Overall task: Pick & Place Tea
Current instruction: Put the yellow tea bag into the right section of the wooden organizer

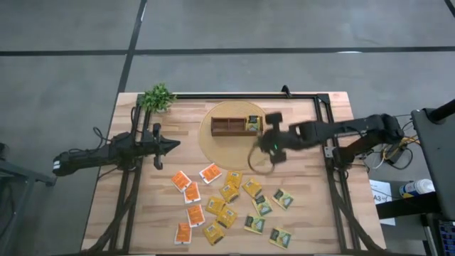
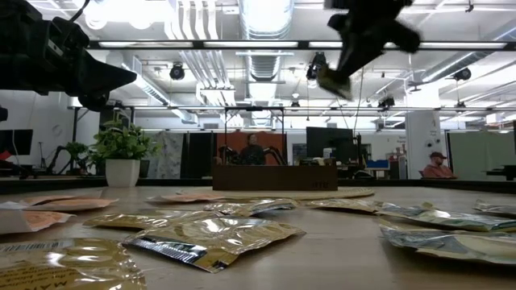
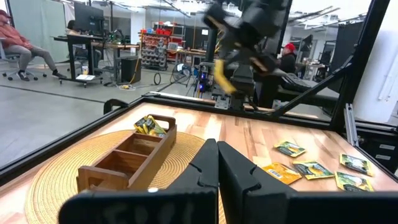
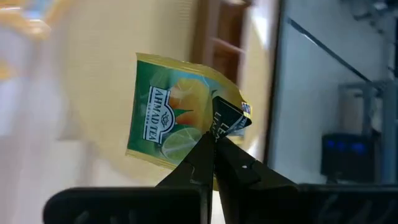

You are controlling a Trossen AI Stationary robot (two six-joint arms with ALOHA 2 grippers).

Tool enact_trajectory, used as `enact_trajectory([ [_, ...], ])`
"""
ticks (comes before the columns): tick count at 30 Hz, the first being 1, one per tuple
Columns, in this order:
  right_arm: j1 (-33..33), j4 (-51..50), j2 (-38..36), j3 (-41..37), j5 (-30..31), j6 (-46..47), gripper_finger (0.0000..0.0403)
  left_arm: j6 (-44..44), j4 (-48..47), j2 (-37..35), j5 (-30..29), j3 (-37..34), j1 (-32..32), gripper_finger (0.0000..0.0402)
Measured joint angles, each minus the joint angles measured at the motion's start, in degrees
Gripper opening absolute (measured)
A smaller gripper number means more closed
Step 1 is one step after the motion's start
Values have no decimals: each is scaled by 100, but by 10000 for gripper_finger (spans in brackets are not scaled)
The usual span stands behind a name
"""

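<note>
The right pincer (image 4: 213, 144) pinches a green tea sachet (image 4: 177, 115) by one edge; that edge is hidden. Sachet hangs below the fingertips. Left pincer (image 3: 217, 163) pressed together.

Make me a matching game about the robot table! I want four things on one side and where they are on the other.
Things:
1. right gripper
2. left gripper
3. wooden box
4. little plant

Where or how:
A. on the round woven mat
B. at a back corner of the table
C. shut and empty
D. shut on a green tea sachet

Pairs: 1-D, 2-C, 3-A, 4-B
</note>
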Motion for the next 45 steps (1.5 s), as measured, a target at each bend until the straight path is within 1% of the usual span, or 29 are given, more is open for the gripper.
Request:
enact_trajectory([
  [3, -538, 404, 9, -78, 4, -392, 8, 0, 0, -1, 0, 0, 0, 0],
  [6, -943, 814, 133, -157, -6, -748, 8, -1, 0, 0, 0, 0, 1, 0],
  [9, -1222, 1117, 291, -176, -22, -1049, 8, -2, 1, 1, 0, 0, 0, 0],
  [14, -1514, 1192, 644, -164, -116, -1353, 8, 0, 0, -1, 0, 0, 0, 0],
  [17, -1586, 1231, 881, -102, -198, -1367, 8, 0, 0, 1, 0, 0, 0, 0],
  [26, -1655, 1378, 1639, 219, -178, -1369, 8, -1, -2, 1, 0, 0, 1, 0],
  [28, -1680, 1349, 1791, 327, -85, -1347, 8, -2, -2, 1, 0, 0, 0, 0],
  [30, -1687, 1333, 1904, 422, 220, -1328, 8, 0, -2, 1, 0, 0, 0, 0],
  [33, -1715, 1240, 1961, 494, 439, -1348, 8, 0, -2, 1, 0, 0, 0, 0],
  [40, -1729, 1004, 1952, 416, 448, -1293, 8, 0, -2, 1, 0, 0, 2, 0],
  [45, -1731, 1016, 1943, 321, 447, -1250, 8, 0, -2, 1, 0, 0, 0, 0],
])
